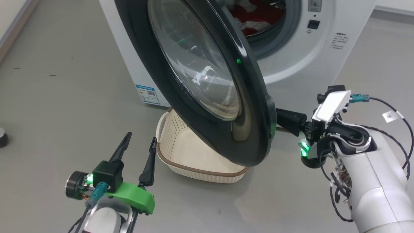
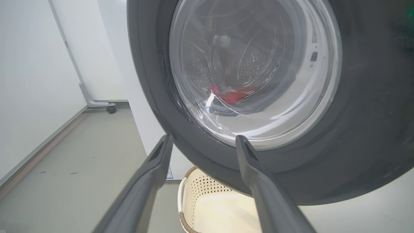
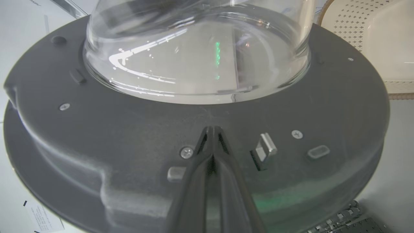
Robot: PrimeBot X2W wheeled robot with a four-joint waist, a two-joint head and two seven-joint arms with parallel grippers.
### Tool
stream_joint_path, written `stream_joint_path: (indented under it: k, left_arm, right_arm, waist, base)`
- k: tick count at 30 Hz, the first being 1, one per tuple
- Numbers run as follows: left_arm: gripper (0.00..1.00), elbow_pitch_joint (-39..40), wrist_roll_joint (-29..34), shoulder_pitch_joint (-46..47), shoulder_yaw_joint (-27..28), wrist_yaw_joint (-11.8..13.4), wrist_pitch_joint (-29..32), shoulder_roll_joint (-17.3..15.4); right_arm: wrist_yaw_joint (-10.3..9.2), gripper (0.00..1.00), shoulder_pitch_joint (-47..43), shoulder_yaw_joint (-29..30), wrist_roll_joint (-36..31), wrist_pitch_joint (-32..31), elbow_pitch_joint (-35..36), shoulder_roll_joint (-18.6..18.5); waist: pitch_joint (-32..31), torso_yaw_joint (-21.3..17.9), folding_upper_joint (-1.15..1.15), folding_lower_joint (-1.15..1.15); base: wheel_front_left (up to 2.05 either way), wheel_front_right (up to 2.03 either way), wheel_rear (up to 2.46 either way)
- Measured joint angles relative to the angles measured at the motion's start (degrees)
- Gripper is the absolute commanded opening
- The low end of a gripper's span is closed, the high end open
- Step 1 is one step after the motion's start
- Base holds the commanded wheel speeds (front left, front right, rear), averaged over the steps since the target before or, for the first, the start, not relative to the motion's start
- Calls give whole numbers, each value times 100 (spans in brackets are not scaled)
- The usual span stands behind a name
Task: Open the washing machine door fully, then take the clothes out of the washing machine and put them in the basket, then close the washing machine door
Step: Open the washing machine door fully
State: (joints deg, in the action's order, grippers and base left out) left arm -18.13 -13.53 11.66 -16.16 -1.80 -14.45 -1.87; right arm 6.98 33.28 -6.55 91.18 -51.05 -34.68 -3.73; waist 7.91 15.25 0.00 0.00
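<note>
Right end effector (image 3: 212,131) had its fingers pressed together, pinching nothing, tips at the inner face of the washing machine door (image 3: 113,129), just beside the metal latch (image 3: 266,148). The door stood partly open over the basket (image 1: 194,158). Left end effector (image 1: 142,136) was spread, empty, near the basket. The clothes (image 1: 255,16) lay inside the washing machine (image 1: 307,58), well beyond both.
</note>
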Motion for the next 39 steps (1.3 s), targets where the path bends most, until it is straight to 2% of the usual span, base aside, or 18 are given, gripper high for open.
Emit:
stream_joint_path:
  k: [10,24,39]
  left_arm:
    - [100,-27,-1,-89,-63,7,0,-2]
    - [100,-35,-115,-208,-63,80,0,-4]
    - [100,-23,-136,-293,-16,141,1,-8]
  right_arm:
    - [-1,0,-269,-694,687,79,319,1]
    - [-1,0,-467,-1569,1137,435,705,-5]
    - [0,0,-507,-2414,1407,917,1006,-8]
  waist:
    - [-144,371,0,0]
    - [-216,840,0,0]
    - [-254,1002,0,0]
  base:
    - [0,0,0]
    - [0,0,0]
    - [0,0,0]
